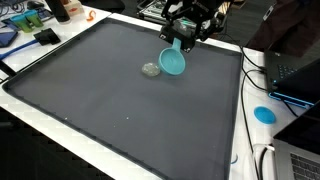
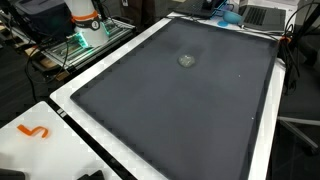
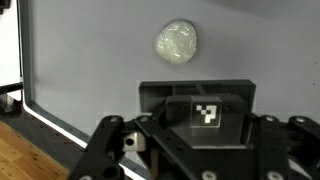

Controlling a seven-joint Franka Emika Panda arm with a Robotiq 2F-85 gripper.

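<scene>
Teal cup point(image 1: 174, 63), pale translucent lump point(image 1: 151, 69), dark grey mat point(image 1: 110, 105).

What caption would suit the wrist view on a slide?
A crumpled clear wad lies on the grey mat beyond the pincer.

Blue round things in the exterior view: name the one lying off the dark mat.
The flat blue disc on the white border beside the mat. The teal round piece sits over the mat, right below the tool, near the pale lump.

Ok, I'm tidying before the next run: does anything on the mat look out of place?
Only a small crumpled pale wad lying alone on the dark mat, close to the hand and the teal scoop-like piece at it. The wad looks like scrap. No spill or damage shows.
</scene>
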